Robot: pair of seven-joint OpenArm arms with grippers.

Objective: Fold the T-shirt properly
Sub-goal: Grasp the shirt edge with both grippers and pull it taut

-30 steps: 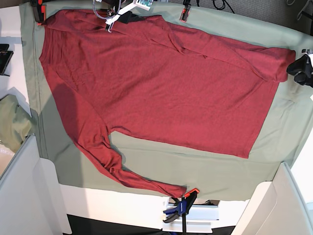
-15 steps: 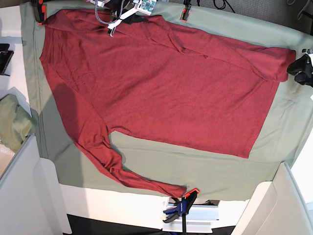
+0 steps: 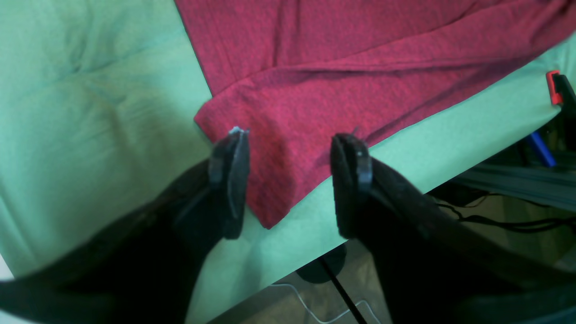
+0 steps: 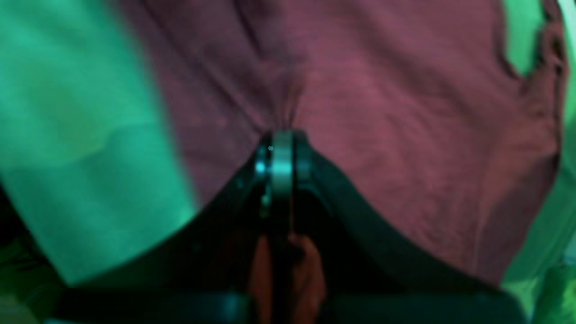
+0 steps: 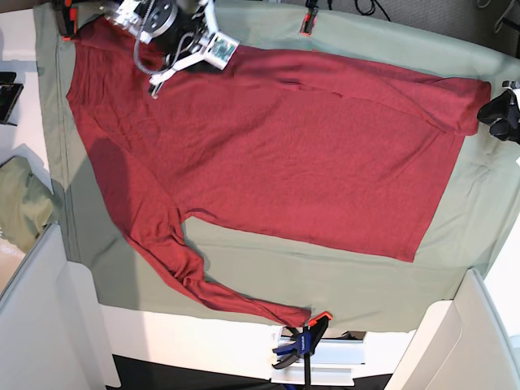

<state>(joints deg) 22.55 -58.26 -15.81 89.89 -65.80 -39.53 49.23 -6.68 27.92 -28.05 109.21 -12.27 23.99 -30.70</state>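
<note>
The base view is looking straight down on the whole table cloth [image 5: 341, 280] from high up. Both wrist views are sitting close — each peering past its own fingers — and sharing the T-shirt [image 5: 276, 154] [image 3: 342, 58] [image 4: 405, 112] with it.

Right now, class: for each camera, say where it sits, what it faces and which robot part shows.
Base: overhead, facing the shirt on the green cloth; both arms show.
Left wrist: behind the open left gripper, facing a sleeve end.
Right wrist: behind the shut right gripper, pinching fabric.
All share the shirt.
</note>
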